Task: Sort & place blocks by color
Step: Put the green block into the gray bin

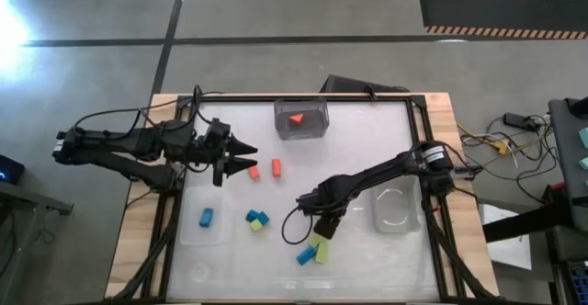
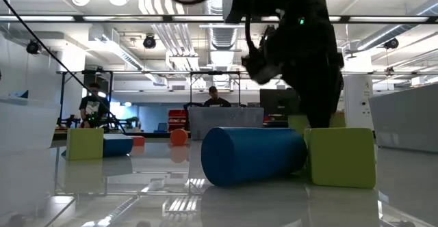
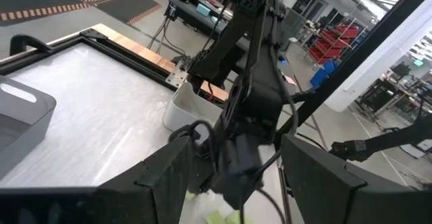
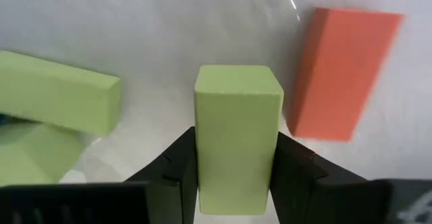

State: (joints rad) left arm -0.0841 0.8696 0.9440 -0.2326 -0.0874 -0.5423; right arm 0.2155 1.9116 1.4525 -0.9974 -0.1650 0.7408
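My right gripper (image 1: 323, 234) points down at the table's near middle, shut on a yellow-green block (image 4: 237, 116). Beside that block lie an orange-red block (image 4: 341, 72) and another yellow-green block (image 4: 57, 99). A blue block (image 1: 304, 255) and a yellow-green block (image 1: 321, 250) lie just nearer the front edge; the low view shows a blue block (image 2: 253, 155) and a yellow-green block (image 2: 342, 157) close up. My left gripper (image 1: 241, 156) hovers open at the left, above two orange-red blocks (image 1: 253, 170) (image 1: 276, 167). Two blue blocks and a yellow-green one lie left of centre. My right gripper pinches the yellow-green block's two long sides (image 4: 202, 177) between its two fingers (image 4: 177, 173), at the block's near end. The fingers come from above, pointing steeply down, one on each side. The block lies flat on the white table top, running away from the fingers.
A grey bin (image 1: 317, 130) at the far middle holds an orange-red wedge (image 1: 297, 118). A clear bin (image 1: 395, 208) stands at the right. Another clear bin (image 1: 197, 236) at the near left holds a blue block (image 1: 208, 217). Black frame rails (image 1: 418, 112) edge the table.
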